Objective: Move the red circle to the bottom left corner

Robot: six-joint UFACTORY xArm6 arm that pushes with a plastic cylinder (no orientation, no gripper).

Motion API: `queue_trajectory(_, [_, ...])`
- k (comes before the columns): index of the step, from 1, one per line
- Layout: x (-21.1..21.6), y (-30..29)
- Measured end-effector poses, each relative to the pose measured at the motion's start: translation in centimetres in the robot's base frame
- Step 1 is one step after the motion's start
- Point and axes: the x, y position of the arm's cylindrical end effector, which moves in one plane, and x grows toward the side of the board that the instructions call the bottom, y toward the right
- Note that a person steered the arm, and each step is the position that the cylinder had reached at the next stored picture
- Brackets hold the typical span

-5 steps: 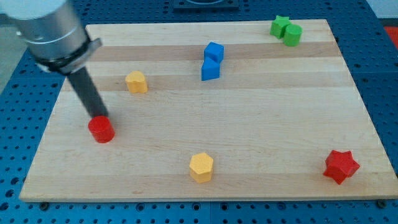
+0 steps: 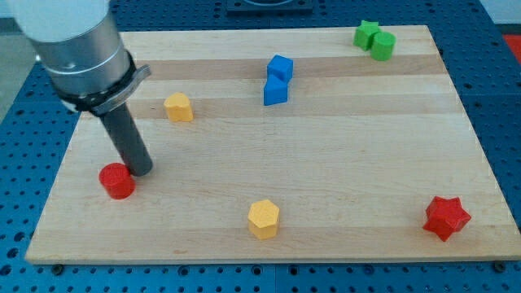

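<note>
**Red circle pushed toward the bottom-left corner**

Camera view: my tip (image 2: 141,170) sits just beside the red circle (image 2: 117,181), on its upper-right side, so a push drives it down-left. The circle lies near the board (image 2: 342,163) left edge, short of the corner. No jaws exist; the rod only pushes.
</note>
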Motion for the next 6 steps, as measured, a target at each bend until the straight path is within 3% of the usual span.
queue_trajectory(3, [2.2, -4.7])
queue_trajectory(6, [3.7, -5.6])
